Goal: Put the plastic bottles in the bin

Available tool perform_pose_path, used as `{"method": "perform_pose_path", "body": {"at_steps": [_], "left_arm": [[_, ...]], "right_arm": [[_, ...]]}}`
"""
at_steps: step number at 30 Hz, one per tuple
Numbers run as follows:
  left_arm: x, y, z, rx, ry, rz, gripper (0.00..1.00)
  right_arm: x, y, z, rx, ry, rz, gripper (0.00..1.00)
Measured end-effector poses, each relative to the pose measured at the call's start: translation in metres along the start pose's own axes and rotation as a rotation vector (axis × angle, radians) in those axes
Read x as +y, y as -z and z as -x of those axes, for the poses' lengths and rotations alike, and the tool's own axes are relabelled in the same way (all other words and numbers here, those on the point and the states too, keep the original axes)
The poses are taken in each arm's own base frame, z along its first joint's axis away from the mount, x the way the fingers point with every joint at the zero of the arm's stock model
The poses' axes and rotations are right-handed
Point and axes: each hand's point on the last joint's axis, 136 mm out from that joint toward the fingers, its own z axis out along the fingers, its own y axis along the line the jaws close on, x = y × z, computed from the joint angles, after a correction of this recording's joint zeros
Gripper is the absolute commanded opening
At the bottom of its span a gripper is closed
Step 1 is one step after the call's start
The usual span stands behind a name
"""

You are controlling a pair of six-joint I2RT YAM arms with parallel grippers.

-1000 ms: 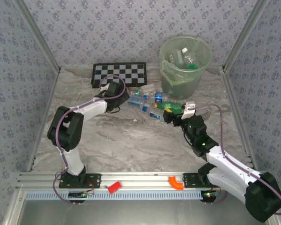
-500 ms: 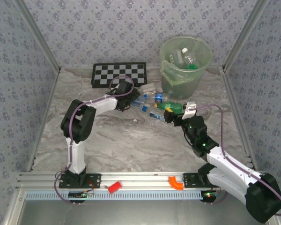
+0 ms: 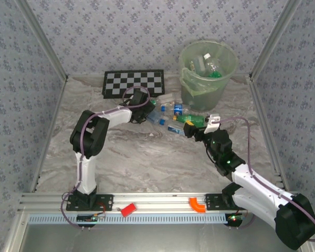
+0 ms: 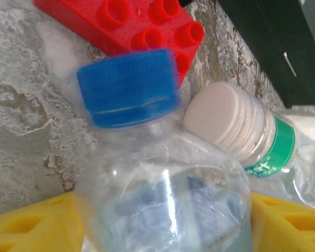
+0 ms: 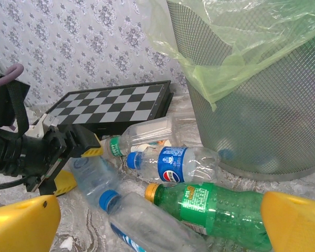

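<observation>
Since the left arm swung in from beside the chequered board a second ago, entry one, the blue-capped clear bottle, now lies between the fingers of the left gripper. These are drawing in from wide apart for both yellow pads to meet its crumpled walls. We judge the grip not yet taken and the lift not begun, as the bottle rests on the desk just left of the bin's foot.

Entry two: a white-capped bottle with a green band, touching the first at the neck. A red block lies just beyond both caps; it is no part of the task.

Entry three: a blue-labelled bottle and a green bottle with a yellow cap, lying beside each other near the bin. The right gripper has not moved; its jaws are fully apart and hold nothing, with the green bottle ahead of them.

Entry four: the bin, upright at the far right of the desk, lined with a thin bag, with several bottles already inside. By our count at least five remain outside.

Surroundings: the desk has a grey marbled top, patterned wallpaper on three sides and an aluminium rail at the near edge.
</observation>
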Motion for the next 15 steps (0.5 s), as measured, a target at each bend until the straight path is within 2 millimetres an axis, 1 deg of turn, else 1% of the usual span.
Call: {"method": "perform_pose_path", "body": {"at_steps": [2,3,4,8,11,15], "left_arm": [[0.004,0.005,-0.001,-0.002,0.0,-0.005,0.69],[0.009,0.008,-0.002,-0.001,0.0,0.0,0.65],[0.011,0.011,-0.003,-0.002,0.001,0.002,0.64],[0.021,0.025,-0.004,-0.01,-0.005,0.008,0.65],[0.019,0.037,-0.001,-0.02,-0.004,-0.007,0.65],[0.007,0.06,0.006,-0.047,-0.016,-0.053,0.66]], "right_arm": [[0.0,0.0,0.0,0.0,0.0,0.001,1.0],[0.0,0.0,0.0,0.0,0.0,0.001,1.0],[0.0,0.0,0.0,0.0,0.0,0.001,1.0],[0.0,0.0,0.0,0.0,0.0,0.001,1.0],[-0.001,0.001,0.001,-0.006,0.0,-0.006,1.0],[-0.008,0.008,0.007,-0.041,-0.015,-0.037,1.0]]}}
